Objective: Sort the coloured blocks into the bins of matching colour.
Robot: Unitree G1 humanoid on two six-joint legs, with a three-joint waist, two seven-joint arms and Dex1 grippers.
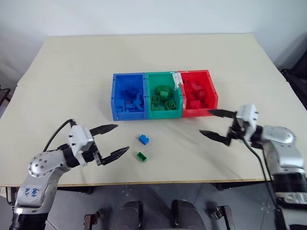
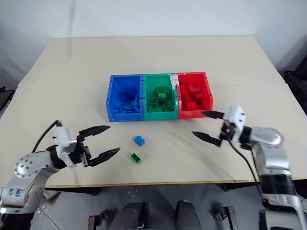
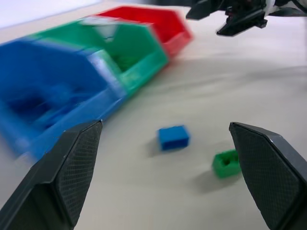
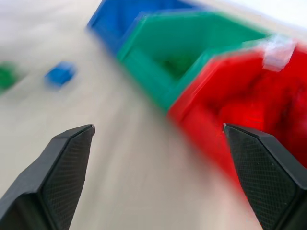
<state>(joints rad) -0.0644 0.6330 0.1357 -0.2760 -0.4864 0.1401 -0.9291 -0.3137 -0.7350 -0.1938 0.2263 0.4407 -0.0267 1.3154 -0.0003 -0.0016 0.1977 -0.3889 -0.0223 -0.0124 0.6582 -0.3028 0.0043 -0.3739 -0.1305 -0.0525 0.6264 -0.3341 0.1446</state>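
On table (image 1: 72, 62): blue block (image 1: 143, 139), green block (image 1: 141, 156), three bins (image 1: 163, 113).

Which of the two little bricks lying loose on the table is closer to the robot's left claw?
The green brick. It lies nearer the open left gripper, just off its lower finger; the blue brick sits farther off, toward the bins.

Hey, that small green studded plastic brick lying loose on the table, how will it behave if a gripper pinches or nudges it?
The small green studded plastic brick looks rigid, so it likely won't deform. Being tiny, it's probably light and may skid across the smooth beige table when nudged. Its flat faces suggest it won't roll.
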